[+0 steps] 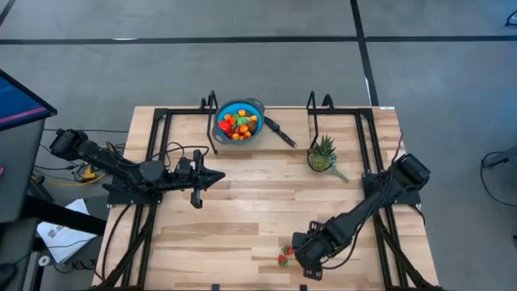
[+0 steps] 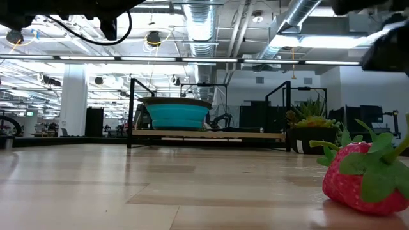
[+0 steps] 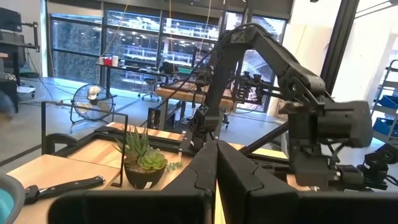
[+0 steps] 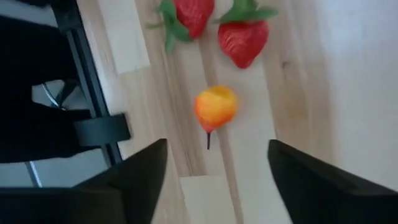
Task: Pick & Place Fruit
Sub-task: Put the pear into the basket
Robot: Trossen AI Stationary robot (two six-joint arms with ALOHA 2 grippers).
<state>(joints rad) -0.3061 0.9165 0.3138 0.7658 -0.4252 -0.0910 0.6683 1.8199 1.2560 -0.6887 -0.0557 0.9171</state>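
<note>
Orange peach piece (image 4: 215, 107) loose between spread right gripper (image 4: 217, 168) fingers (2 strawberries (image 4: 244, 36) beyond); left gripper (image 3: 216, 163) pressed together.

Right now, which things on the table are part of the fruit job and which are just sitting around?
Part of the job:
- two strawberries and a small orange fruit on the table's near edge, below the right gripper, jaws open
- fruit pile in the blue bowl

Just lying about:
- potted plant
- black-handled tool beside the bowl
</note>
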